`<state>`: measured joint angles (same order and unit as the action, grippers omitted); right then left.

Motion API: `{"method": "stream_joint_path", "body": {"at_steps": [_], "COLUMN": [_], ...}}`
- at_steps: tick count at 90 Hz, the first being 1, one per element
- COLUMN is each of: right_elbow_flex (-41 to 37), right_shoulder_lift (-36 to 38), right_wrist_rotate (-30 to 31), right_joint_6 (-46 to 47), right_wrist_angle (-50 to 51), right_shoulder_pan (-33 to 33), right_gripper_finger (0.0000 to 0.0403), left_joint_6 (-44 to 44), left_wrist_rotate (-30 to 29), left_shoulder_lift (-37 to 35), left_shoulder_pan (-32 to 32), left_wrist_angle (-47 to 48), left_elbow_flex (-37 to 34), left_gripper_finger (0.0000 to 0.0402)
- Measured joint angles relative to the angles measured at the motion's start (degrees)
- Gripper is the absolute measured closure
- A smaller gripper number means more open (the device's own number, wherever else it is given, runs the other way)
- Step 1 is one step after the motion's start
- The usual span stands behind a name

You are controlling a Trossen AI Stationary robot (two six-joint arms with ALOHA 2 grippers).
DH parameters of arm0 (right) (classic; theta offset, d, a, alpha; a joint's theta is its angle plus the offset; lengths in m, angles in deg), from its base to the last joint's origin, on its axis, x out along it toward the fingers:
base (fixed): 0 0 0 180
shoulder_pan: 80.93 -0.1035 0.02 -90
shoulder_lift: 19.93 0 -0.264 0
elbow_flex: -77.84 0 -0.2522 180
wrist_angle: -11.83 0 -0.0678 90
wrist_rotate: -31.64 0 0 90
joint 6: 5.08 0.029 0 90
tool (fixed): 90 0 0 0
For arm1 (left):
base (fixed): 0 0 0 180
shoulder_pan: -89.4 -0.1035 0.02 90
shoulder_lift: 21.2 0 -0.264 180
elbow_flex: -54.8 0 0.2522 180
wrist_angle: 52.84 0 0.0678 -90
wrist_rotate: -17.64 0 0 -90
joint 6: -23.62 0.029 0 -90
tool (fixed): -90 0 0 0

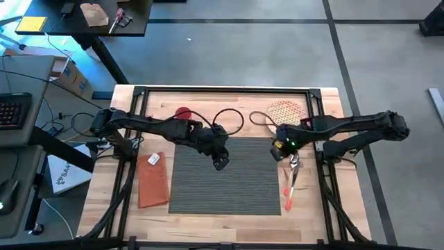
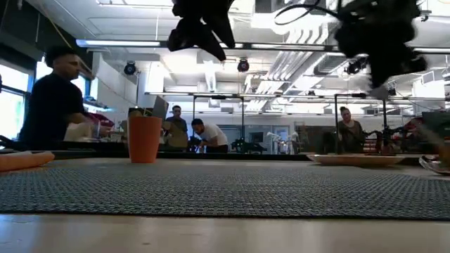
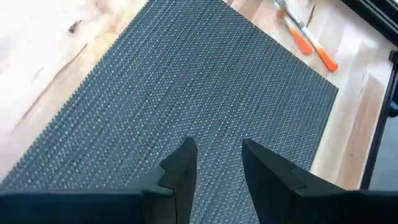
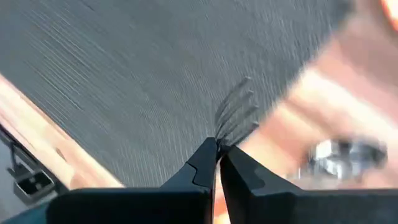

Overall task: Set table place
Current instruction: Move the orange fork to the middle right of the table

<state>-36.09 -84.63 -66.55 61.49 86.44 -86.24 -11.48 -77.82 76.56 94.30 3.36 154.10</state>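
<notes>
two end effectors over the table place (image 1: 225, 177): left (image 3: 217, 165) parted, empty; right (image 4: 217, 149) clamped on seemingly a fork (image 4: 236, 112)

Desk (image 1: 104, 187): light butcher-block top; black metal frame along its edges
Middle: dark grey ribbed placemat (image 1: 225, 184) lay flat, filling the centre
Left side: rust-orange napkin (image 1: 153, 180) lay just beside the placemat's left edge; a small white tag sat on it
Far side: orange cup (image 1: 183, 113) stood behind the placemat; round patterned plate (image 1: 286, 111) lay near the far right corner
Right side: orange-handled cutlery (image 1: 287, 196) lay along the placemat's right edge
</notes>
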Motion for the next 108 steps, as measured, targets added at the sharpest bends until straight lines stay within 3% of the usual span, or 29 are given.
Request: {"method": "stream_joint_path", "body": {"at_steps": [21, 34, 44, 72, 97, 108], "right_elbow_flex": [0.0, -0.9, -4.2, -17.9, -18.7, -18.7], "right_shoulder_lift": [-3.0, -6.1, -7.9, -8.1, -8.0, -7.1], "right_wrist_rotate": [-3.5, -3.4, -4.4, -7.2, -5.5, -4.4], "right_joint_6": [13.1, 17.2, 20.5, 36.7, 44.1, 44.1], "right_wrist_angle": [10.8, 11.2, 7.5, -14.5, -13.3, -13.1], "right_shoulder_pan": [-7.8, -9.0, -8.8, -5.7, -5.6, -5.6], "right_gripper_finger": [0.0403, 0.0403, 0.0403, 0.0403, 0.0400, 0.0373], "left_joint_6": [5.6, 9.8, 12.3, 17.5, 18.4, 18.3], "left_wrist_rotate": [0.0, 0.2, 1.9, 6.5, 9.6, 9.9], "left_shoulder_lift": [0.0, 0.0, 0.0, 0.0, 0.0, 0.0], "left_shoulder_pan": [-1.7, -2.6, -3.2, -3.8, -3.7, -3.7], "left_wrist_angle": [0.0, 0.1, 0.1, 0.3, 0.3, 0.3], "left_elbow_flex": [0.0, 0.0, 0.0, 0.0, 0.0, 0.0], "left_gripper_finger": [0.0288, 0.0289, 0.0289, 0.0289, 0.0289, 0.0289]}}
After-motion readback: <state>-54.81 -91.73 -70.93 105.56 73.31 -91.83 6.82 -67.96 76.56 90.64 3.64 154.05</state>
